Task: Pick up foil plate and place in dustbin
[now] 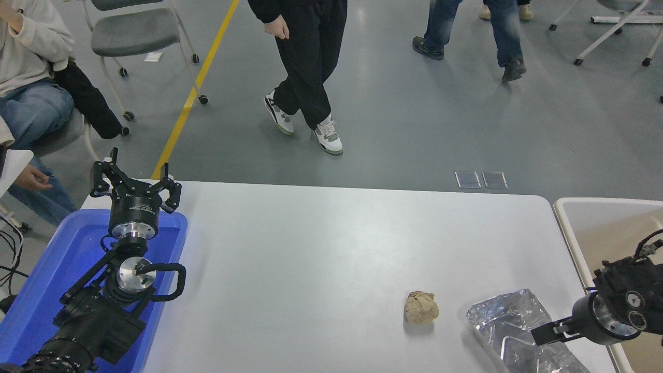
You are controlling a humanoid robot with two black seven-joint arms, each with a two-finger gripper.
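Observation:
The foil plate (510, 331), a crumpled silver tray, lies on the white table (321, 248) near its front right corner, partly cut off by the picture's bottom edge. My right gripper (539, 335) reaches in from the right edge and sits low over the plate's right half; I cannot make out whether it is open or shut, or whether it touches the foil. The dustbin (568, 228), a beige bin with a pale rim, stands just beyond the table's right end, under the right arm. My left gripper (135, 178) is parked open at the lower left.
A small crumpled brown paper ball (421, 307) lies left of the foil plate. A bright blue tray (36, 280) sits under the left arm at the table's left end. People stand and walk beyond the far edge; one sits at the upper left.

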